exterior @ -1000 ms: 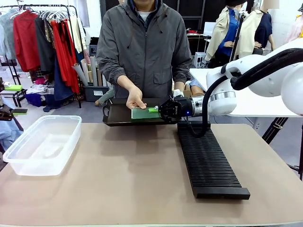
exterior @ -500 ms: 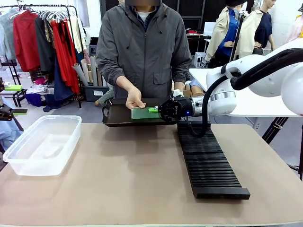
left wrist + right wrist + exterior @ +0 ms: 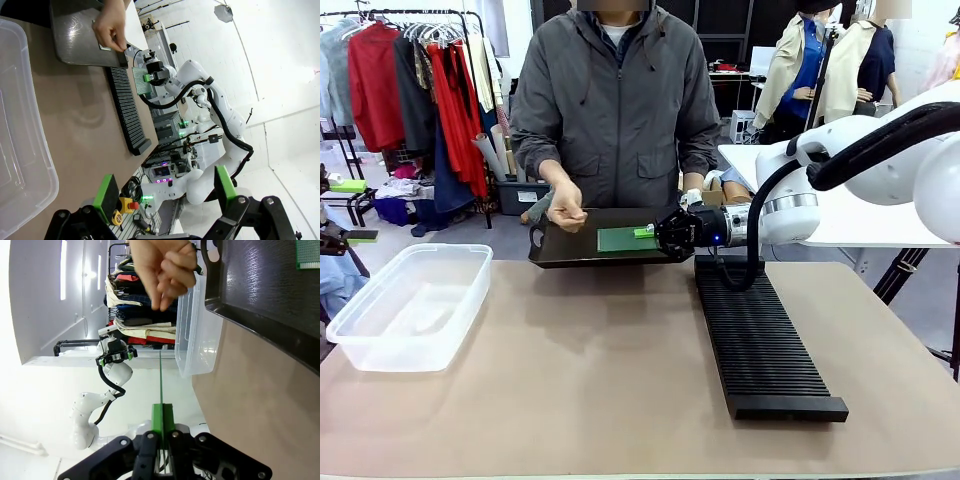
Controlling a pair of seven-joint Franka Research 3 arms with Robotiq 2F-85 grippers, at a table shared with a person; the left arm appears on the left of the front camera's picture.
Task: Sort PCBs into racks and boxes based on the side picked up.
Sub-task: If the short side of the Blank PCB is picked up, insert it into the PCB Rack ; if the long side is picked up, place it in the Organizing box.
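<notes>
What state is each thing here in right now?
Right gripper: shut on the PCB.
PCB: held flat above the tray.
Left gripper: open, holding nothing.
Rack: slots empty.
Tub: looks empty.
Person's hand: curled, clear of the PCB.

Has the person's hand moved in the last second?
Yes. The hand drew away from the PCB, shifting left toward the clear box side, farther from the black rack.

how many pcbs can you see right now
2. One PCB is clamped in the right pincer, held over the dark tray; a second PCB lies on that tray, its corner showing in the right wrist view. Others may be hidden beneath.
</notes>
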